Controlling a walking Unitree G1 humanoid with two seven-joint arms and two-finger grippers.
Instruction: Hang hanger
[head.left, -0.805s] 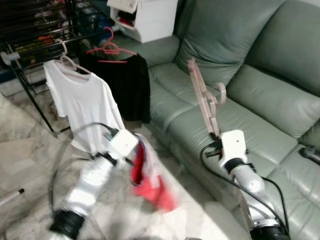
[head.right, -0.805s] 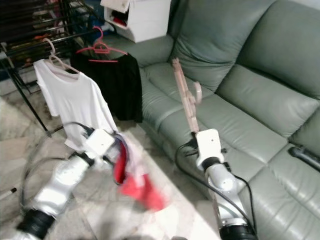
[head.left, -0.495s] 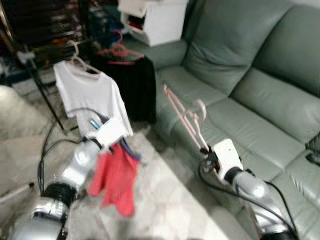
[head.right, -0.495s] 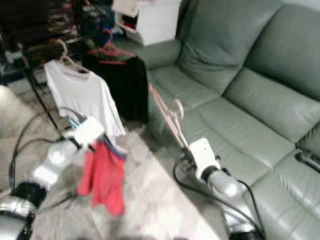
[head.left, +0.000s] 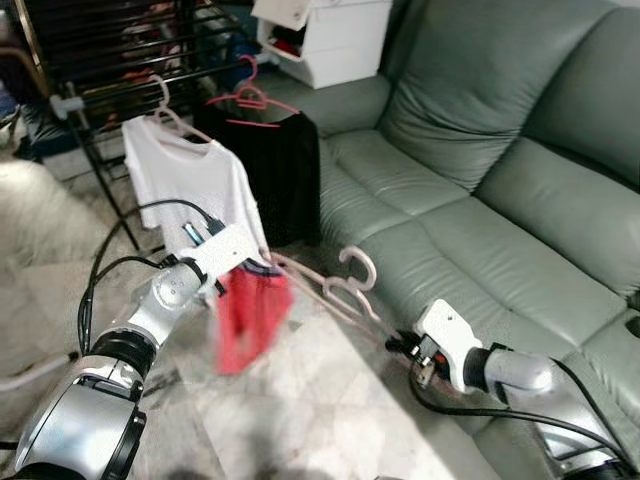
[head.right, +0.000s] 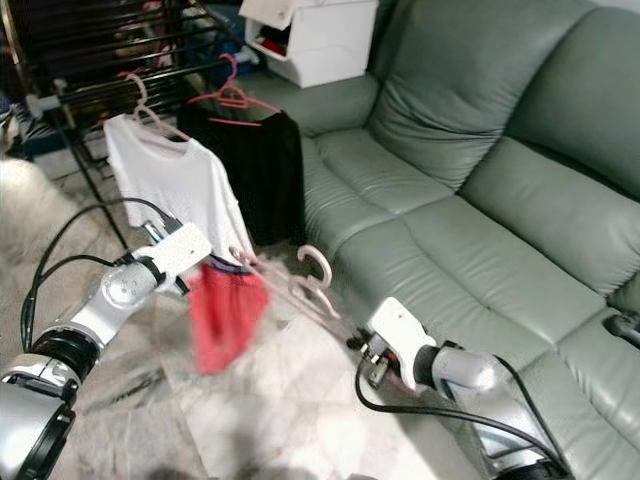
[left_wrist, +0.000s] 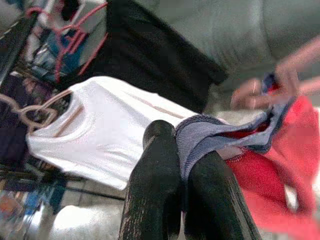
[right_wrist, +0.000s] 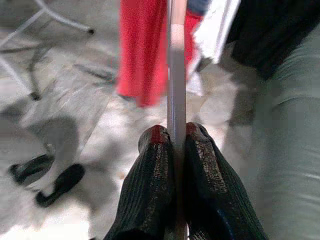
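In a living room, the robot's right gripper (right_wrist: 176, 137) pinches one end of a pale pink hanger (head.left: 335, 285), its 2 black fingers (right_wrist: 150, 165) pressed tight against the thin bar. The hanger stretches low over the marble floor (head.left: 330, 400) in front of a grey-green leather sofa (head.left: 500, 200), its hook curling upward near the middle. Its far end reaches a red garment (head.left: 245, 315) with a blue-grey ribbed collar, which the left gripper (left_wrist: 182, 165) grasps by that collar, both fingers closed on the fabric; the garment dangles below the left wrist. Behind the left arm, a dark drying rack (head.left: 110, 90) carries a white T-shirt (head.left: 185, 190) on a pale hanger and, beside it, a black garment (head.left: 280, 170) on a red hanger (head.left: 250, 100). A white storage unit (head.left: 330, 35) stands beyond the sofa's arm.
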